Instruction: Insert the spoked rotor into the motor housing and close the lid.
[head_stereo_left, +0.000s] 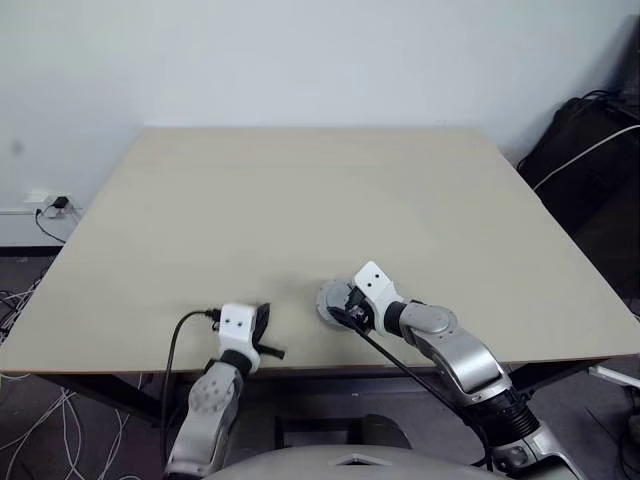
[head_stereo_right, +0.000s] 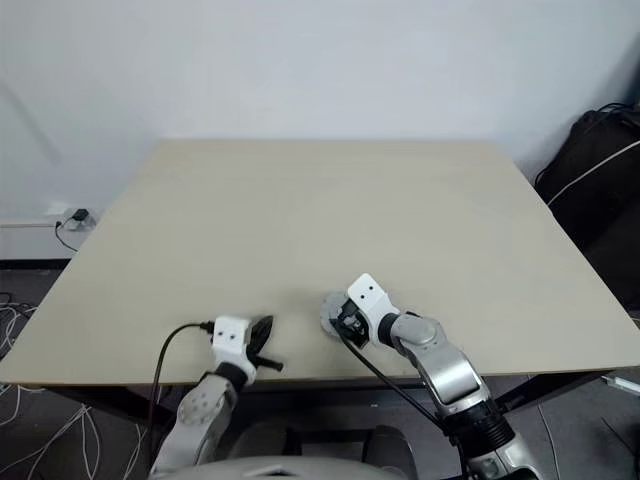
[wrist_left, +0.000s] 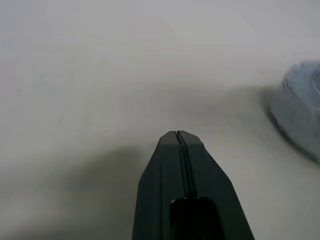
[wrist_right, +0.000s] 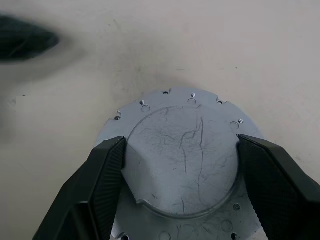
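The lid (wrist_right: 182, 165), smooth face up, lies on the motor housing near the table's 6 o'clock edge. The right end effector (wrist_right: 180, 185) clasps its raised middle. At the lid's 9 o'clock, the left end effector (wrist_left: 179, 137) is pressed closed, empty

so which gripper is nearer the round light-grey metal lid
Right. The right gripper has a finger on either side of the round light-grey metal lid's raised middle; the shut left gripper sits apart, to its left.

I'm seeing the right gripper (wrist_right: 180, 165) straddling the lid (wrist_right: 182, 155), its black fingers (wrist_right: 102, 185) sitting spread at either side of the smooth raised middle. The lid is lying on the motor housing on the pale table (wrist_right: 240, 55), scratched face up, with small holes showing around its flange.
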